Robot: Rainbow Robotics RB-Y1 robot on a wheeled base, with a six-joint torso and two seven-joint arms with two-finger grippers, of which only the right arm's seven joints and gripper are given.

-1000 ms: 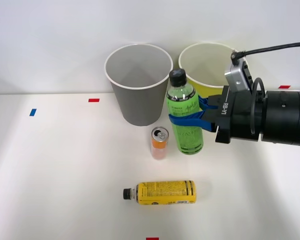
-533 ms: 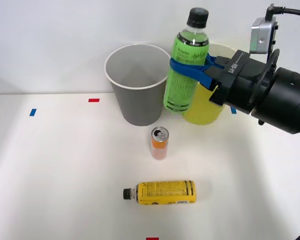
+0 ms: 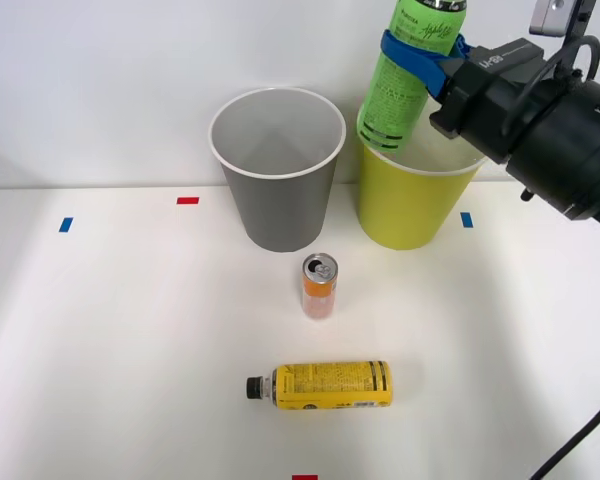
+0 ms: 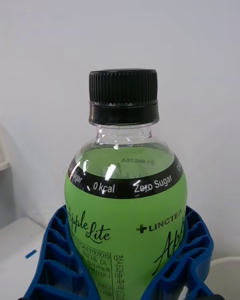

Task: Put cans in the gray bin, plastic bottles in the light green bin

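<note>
Blue ribbed fingers (image 3: 416,50) of the right gripper are clamped around the green bottle (image 3: 405,85) in the front view, just below its shoulder. The bottle is held in the air, tilted with its top toward the robot's right, and its base is seen over the left part of the rim of the green bin (image 3: 412,205). The bottle's cap is cut off by the picture's upper edge. The gray bin (image 3: 277,170) is seen just beside the green bin, on its left, both upright on the white table (image 3: 120,330). The can (image 3: 319,286) is seen upright on the table in front of the gray bin, apart from it. Nearer the robot, the yellow bottle (image 3: 322,385) is seen lying on its side, cap pointing left.

In the wrist view, the green bottle (image 4: 125,215) is seen upright between the fingers (image 4: 47,260), which are pressed against both of its sides. Its black cap (image 4: 123,96) is screwed on, and a white wall is seen behind it.
</note>
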